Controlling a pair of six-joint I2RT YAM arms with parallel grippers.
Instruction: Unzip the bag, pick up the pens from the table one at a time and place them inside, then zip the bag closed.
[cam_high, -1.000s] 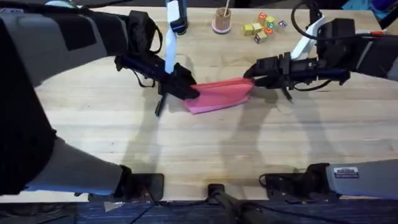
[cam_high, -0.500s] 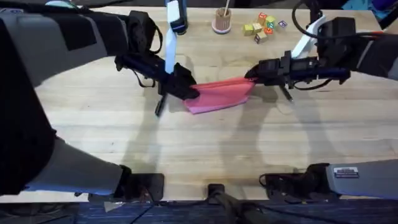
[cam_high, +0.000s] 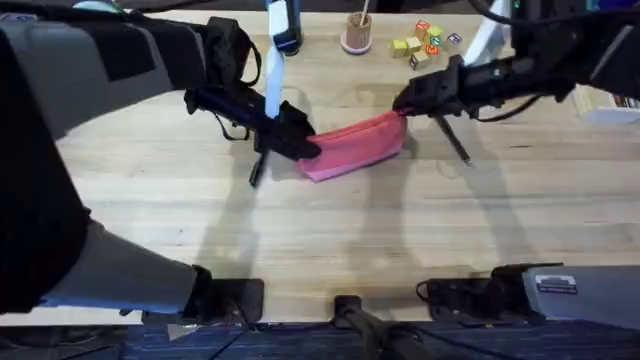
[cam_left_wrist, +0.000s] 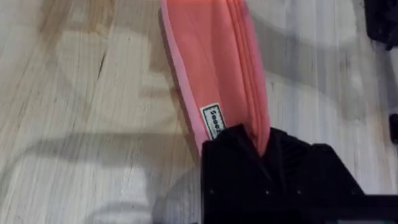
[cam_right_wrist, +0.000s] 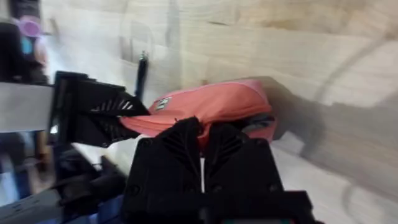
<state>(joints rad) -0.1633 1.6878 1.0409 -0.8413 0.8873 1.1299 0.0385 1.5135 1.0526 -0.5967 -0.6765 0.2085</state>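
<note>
Overhead: the bag (cam_high: 355, 146) lies stretched between the two grippers on the pale wooden bench (cam_high: 330, 240). The left gripper (cam_high: 303, 146) is pinching the bag's near-left end. The right gripper (cam_high: 402, 103) grips the opposite end, which is raised off the bench so the bag slopes up toward it. One black pen (cam_high: 452, 138) lies on the bench just beside the right gripper, under its arm. Another dark pen (cam_high: 256, 170) lies just beside the left gripper, on the side away from the bag. Well beyond both grippers stand a small cup (cam_high: 356, 36) with a thin stick in it and a cluster of coloured blocks (cam_high: 423, 43).

Left wrist: the left gripper (cam_left_wrist: 261, 146) is closed on the bag's (cam_left_wrist: 211, 68) end, the pink fabric running straight out from between its fingers (cam_left_wrist: 227, 162) over the bench (cam_left_wrist: 74, 124). A small white label (cam_left_wrist: 212, 121) sits on the bag just ahead of the fingers.

Right wrist: the right gripper (cam_right_wrist: 200, 134) is pressed together on the top edge of the bag (cam_right_wrist: 205, 106), whose fabric bunches just ahead of it. Past the bag, the left gripper (cam_right_wrist: 124, 121) holds the far end, and a pen (cam_right_wrist: 140, 73) lies on the bench (cam_right_wrist: 298, 56) beyond it.
</note>
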